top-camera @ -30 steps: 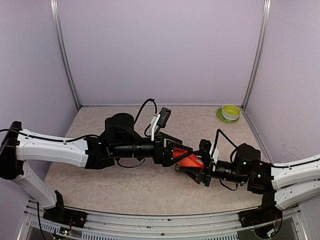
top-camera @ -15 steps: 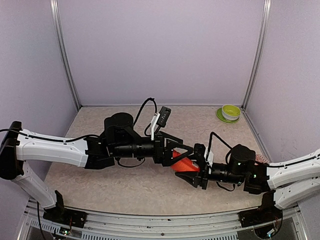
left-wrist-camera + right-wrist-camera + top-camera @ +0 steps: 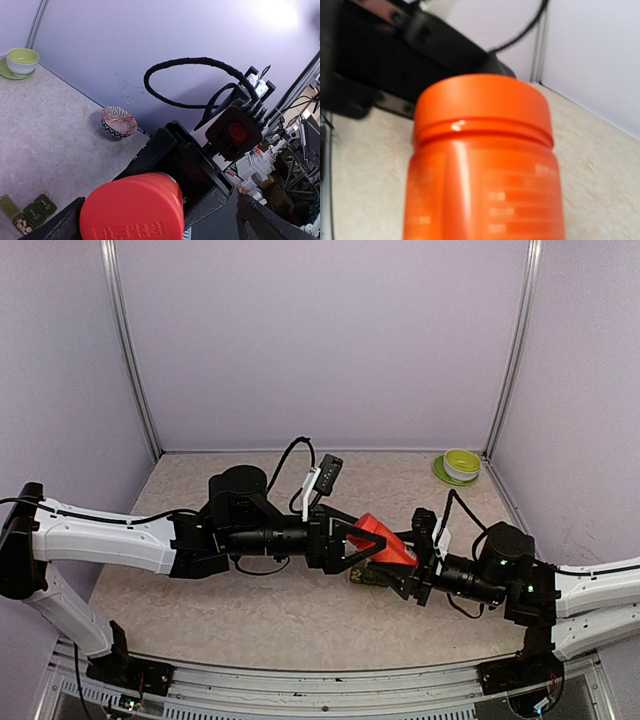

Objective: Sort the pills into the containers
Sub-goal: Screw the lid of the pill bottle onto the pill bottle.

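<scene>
The red-orange bottle (image 3: 388,546) hangs tilted above the table between both arms, its cap (image 3: 131,207) on. My right gripper (image 3: 412,572) is shut on the bottle's body; in the right wrist view the bottle (image 3: 482,165) fills the frame and hides the fingers. My left gripper (image 3: 348,540) is open, its fingers standing wide on either side of the cap, which faces the left wrist camera. The containers (image 3: 25,215), a strip of dark-green boxes with lids up, lie on the table; one box holds pale pills. In the top view they (image 3: 366,577) peek out below the bottle.
A green bowl on a green saucer (image 3: 461,464) stands in the far right corner, also in the left wrist view (image 3: 20,61). A red patterned bowl (image 3: 119,121) sits by the right wall. Walls close in the table on three sides.
My right gripper first pushed the bottle left toward the left gripper, then drew back right and raised it. The left arm has stayed in place.
</scene>
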